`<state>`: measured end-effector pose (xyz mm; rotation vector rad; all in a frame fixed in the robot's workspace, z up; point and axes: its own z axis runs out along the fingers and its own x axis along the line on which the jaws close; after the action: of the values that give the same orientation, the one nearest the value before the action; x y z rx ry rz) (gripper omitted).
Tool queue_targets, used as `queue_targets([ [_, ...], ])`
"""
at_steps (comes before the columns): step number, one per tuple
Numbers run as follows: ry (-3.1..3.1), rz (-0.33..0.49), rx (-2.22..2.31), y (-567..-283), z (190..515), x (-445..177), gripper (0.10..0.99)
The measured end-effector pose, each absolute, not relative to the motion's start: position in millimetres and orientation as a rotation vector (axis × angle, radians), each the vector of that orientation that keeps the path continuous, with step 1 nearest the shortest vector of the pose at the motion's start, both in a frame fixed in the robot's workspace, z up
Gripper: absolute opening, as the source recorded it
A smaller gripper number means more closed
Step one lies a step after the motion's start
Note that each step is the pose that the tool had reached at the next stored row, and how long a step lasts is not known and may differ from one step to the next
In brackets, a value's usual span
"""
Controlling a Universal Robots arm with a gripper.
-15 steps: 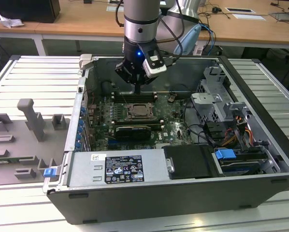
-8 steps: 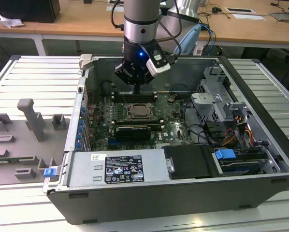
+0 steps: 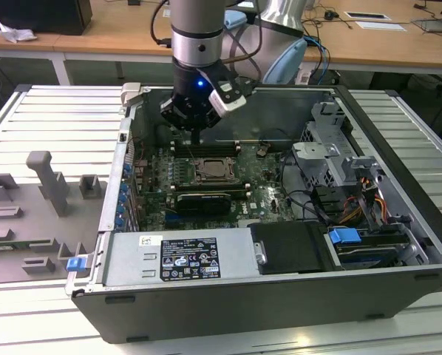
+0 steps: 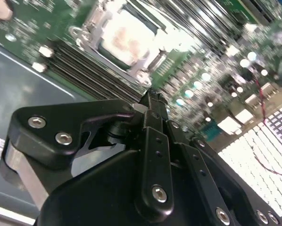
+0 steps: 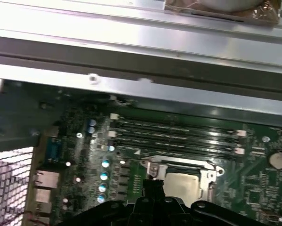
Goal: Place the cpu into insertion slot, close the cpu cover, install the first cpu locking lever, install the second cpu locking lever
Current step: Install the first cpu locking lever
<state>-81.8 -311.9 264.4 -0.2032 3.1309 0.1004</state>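
Observation:
The cpu [image 3: 213,171] [image 4: 124,35] [image 5: 181,186] lies flat in the insertion slot [image 3: 202,179] on the green motherboard. Its pale metal top faces up. The silver cpu cover [image 4: 91,23] [image 5: 208,175] lies flat around it as a frame. My gripper [image 3: 196,139] [image 4: 150,95] [image 5: 150,180] hangs just above the board on the socket's far side, beside the memory slots [image 5: 174,134]. Its black fingers are shut with nothing between them. The tips stand close to the cover's edge; I cannot tell whether they touch it.
The motherboard sits in an open computer case [image 3: 398,133]. A long black card [image 3: 202,201] lies in front of the socket, a power supply [image 3: 180,259] along the near wall, and a drive cage [image 3: 328,140] with cables on the exterior view's right. Grey fixtures [image 3: 47,185] stand outside.

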Motion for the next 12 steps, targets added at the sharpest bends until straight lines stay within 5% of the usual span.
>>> queue_targets([
  [12,3.128,0.1,-0.196,-297,260,-113,0.106],
])
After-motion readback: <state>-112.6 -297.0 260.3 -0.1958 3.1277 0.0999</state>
